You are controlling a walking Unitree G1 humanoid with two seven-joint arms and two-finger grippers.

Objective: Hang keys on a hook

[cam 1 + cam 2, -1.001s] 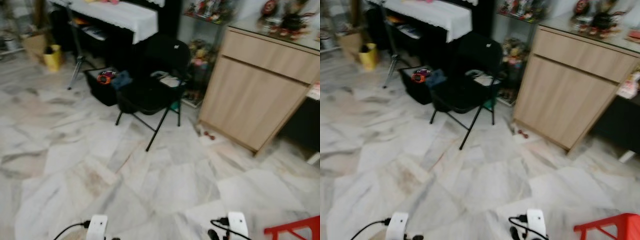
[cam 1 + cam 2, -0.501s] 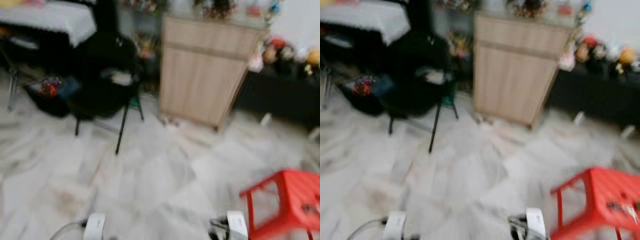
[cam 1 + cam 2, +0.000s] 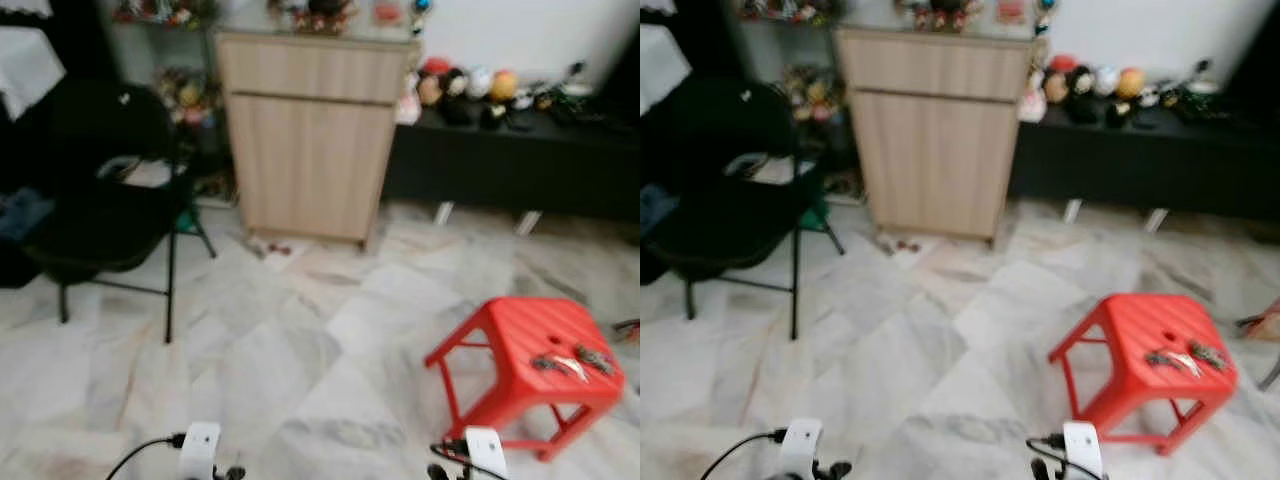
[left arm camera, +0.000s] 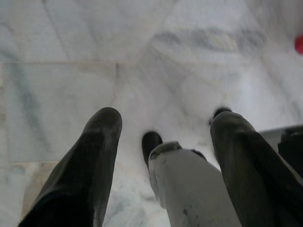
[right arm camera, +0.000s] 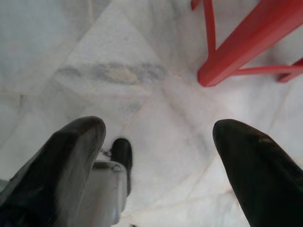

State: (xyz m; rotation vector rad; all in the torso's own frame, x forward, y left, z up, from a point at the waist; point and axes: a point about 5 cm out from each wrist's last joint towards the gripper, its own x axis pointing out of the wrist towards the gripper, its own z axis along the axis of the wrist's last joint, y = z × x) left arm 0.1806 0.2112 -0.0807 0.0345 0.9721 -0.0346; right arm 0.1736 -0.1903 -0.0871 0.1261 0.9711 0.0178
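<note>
A bunch of keys lies on top of a red plastic stool standing on the marble floor to my right front; the keys are small and blurred. Both arms hang low at the bottom of the eye views. My left gripper points down at the floor, its two black fingers spread apart with nothing between them. My right gripper hangs open too, empty, above the floor, with the stool's red legs a short way off.
A light wooden cabinet stands ahead against the wall, a low black bench with toys to its right. A black folding chair stands at the left. Bare marble floor lies between me and these.
The camera has swung to the right: the chair and cabinet slid left in the picture, and the red stool with the keys has come fully into view at the right.
</note>
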